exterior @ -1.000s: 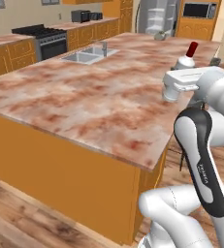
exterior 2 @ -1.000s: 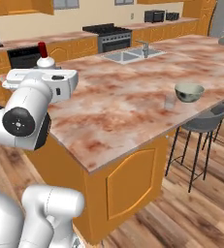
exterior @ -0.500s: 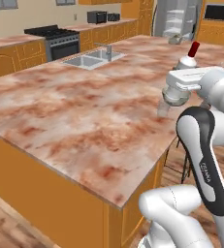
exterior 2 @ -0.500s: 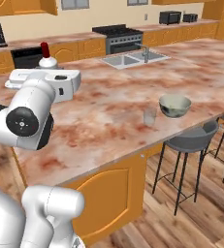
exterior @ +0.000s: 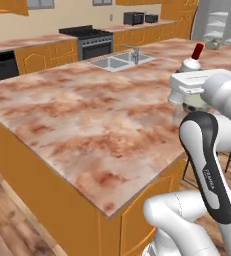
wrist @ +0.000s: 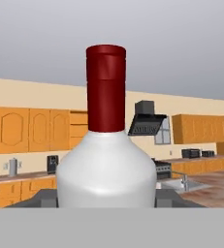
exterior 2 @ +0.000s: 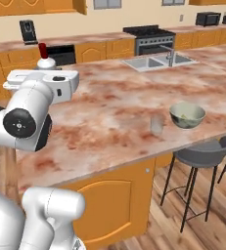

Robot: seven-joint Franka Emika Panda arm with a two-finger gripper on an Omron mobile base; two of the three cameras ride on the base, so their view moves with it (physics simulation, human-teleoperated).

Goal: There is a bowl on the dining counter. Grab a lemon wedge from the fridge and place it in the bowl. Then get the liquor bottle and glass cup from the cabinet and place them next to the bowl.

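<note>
Liquor bottle (wrist: 106, 160), white with a red cap, stood upright clamped in the gripper (wrist: 106, 201), above the dining counter (exterior 2: 114, 105). On that counter the bowl (exterior 2: 187, 115) sat with the glass cup (exterior 2: 156, 124) just beside it at nine o'clock.

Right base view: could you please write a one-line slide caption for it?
Robot arm carries a red-capped bottle above a marble counter, where a glass stands beside a bowl.
</note>
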